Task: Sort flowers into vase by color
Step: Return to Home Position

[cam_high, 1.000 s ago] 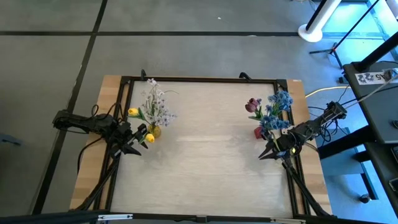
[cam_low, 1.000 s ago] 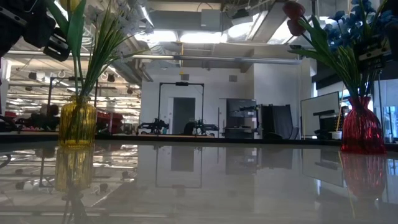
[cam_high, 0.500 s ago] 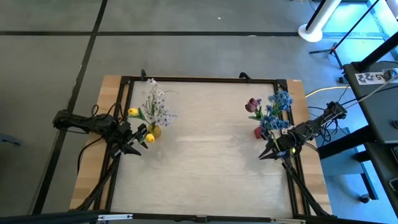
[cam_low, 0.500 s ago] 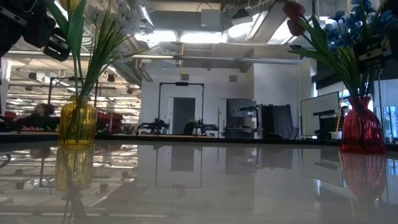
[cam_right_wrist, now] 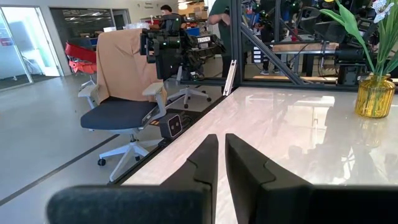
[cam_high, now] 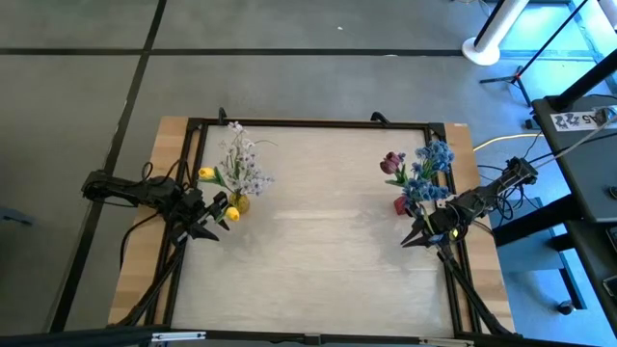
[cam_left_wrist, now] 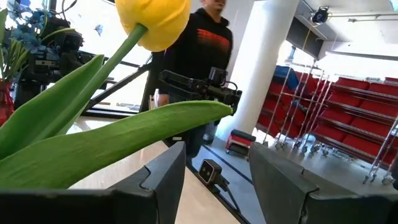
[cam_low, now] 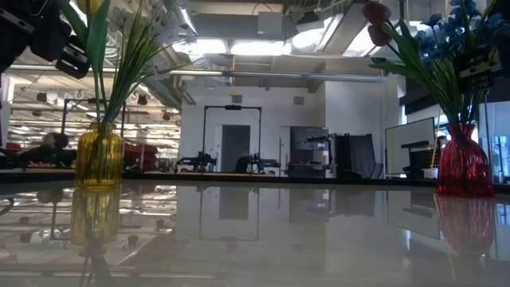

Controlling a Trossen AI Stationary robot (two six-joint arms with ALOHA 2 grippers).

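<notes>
Item, no change since a second ago: my left gripper (cam_high: pixel 212 231) hangs wide and empty near the yellow vase (cam_low: pixel 99 163) of white sprigs (cam_high: pixel 241 159) and yellow tulips (cam_high: pixel 206 174), my right gripper (cam_high: pixel 413 239) narrow and empty near the red vase (cam_low: pixel 464 171) of blue clusters (cam_high: pixel 434 159) and dark red tulip (cam_high: pixel 391 162), so sorting looks done.

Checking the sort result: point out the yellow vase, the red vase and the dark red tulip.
yellow vase (cam_low: pixel 99 162): low view, on its glass body.
red vase (cam_low: pixel 464 170): low view, on its glass body.
dark red tulip (cam_high: pixel 392 161): high view, on the bloom.

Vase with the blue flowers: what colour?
The vase is red glass, clearest in the low view.
</notes>
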